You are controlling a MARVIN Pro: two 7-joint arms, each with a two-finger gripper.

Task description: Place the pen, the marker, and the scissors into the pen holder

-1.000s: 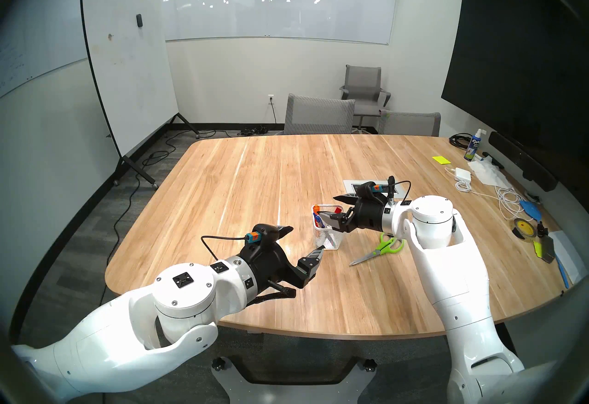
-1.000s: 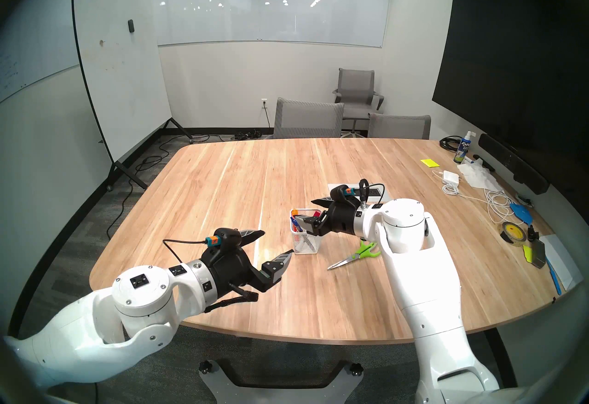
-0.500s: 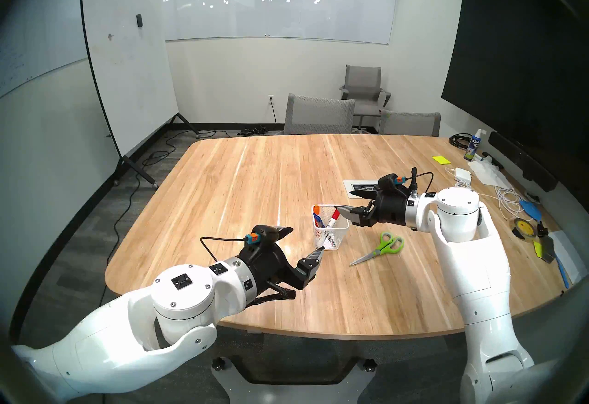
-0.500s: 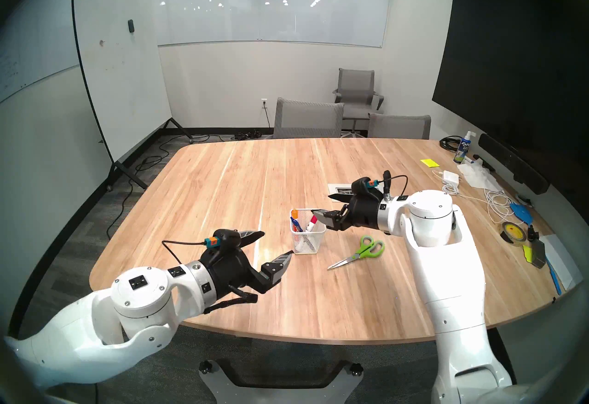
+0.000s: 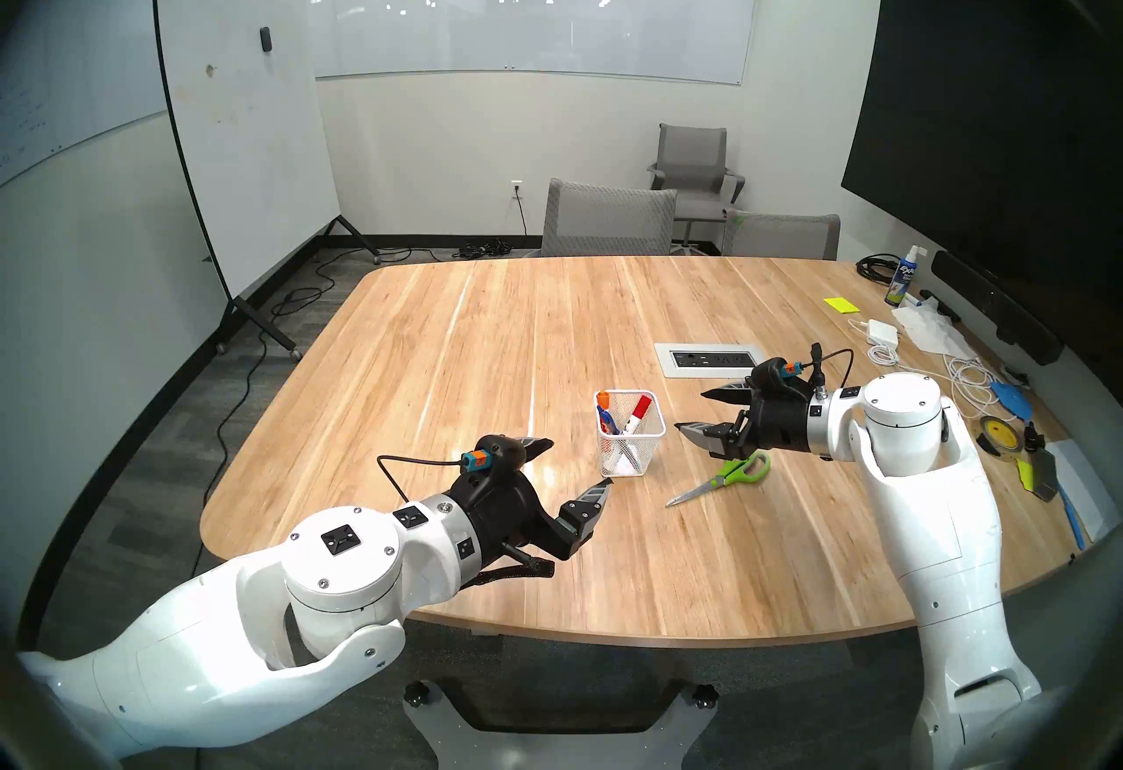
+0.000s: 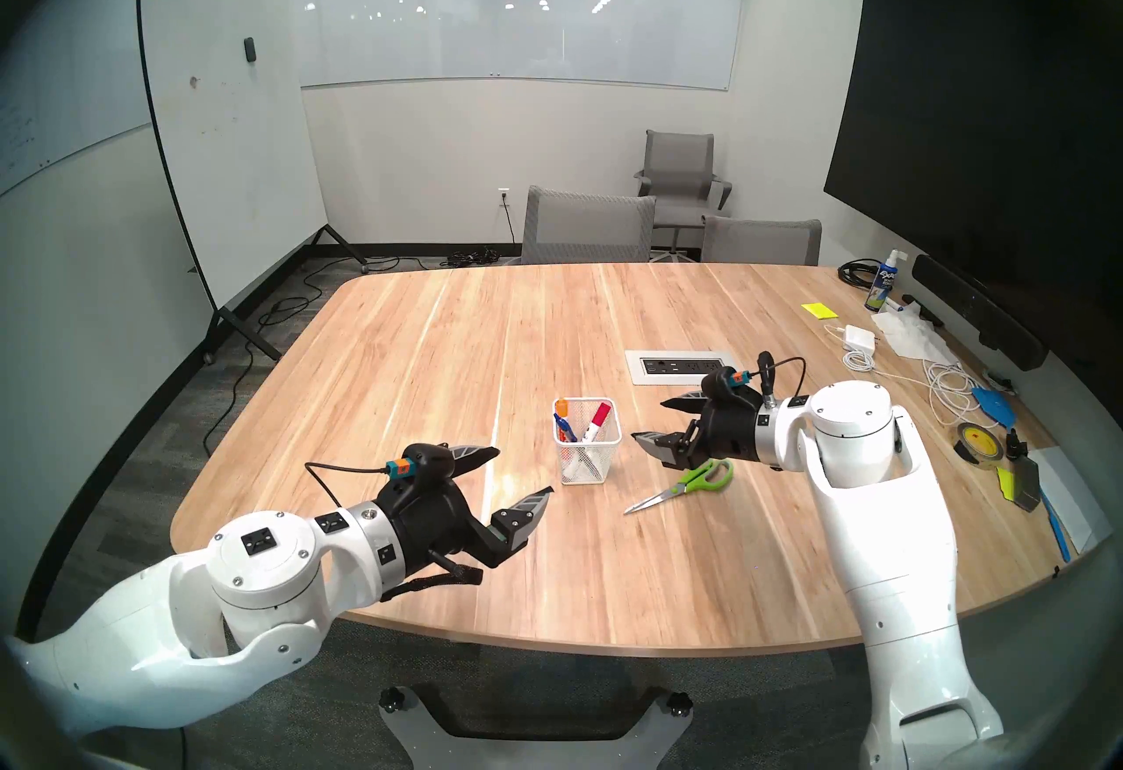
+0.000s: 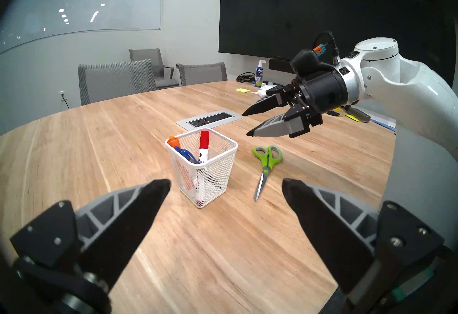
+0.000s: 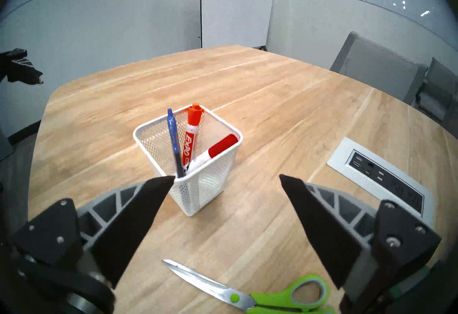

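Note:
The white mesh pen holder (image 5: 647, 447) stands upright mid-table. Inside it lean the blue pen (image 8: 172, 137), a red-capped marker (image 8: 221, 145) and an orange-capped marker (image 8: 193, 117). The green-handled scissors (image 5: 723, 477) lie flat on the wood to the holder's right, blades pointing left and slightly toward me. My right gripper (image 5: 691, 410) hangs open and empty just right of the holder, above the scissors' handles (image 8: 307, 292). My left gripper (image 5: 580, 462) is open and empty, low over the table to the holder's near left.
A grey power-outlet plate (image 5: 708, 360) is set into the table behind the right gripper. Cables, a charger (image 5: 881, 331), tape roll (image 5: 996, 434), spray bottle (image 5: 903, 276) and papers crowd the right edge. Chairs stand at the far side.
My right gripper drew back to the right from over the pen holder at about the same height, staying open; the red-capped marker stays in the holder. My left arm eased slightly back.

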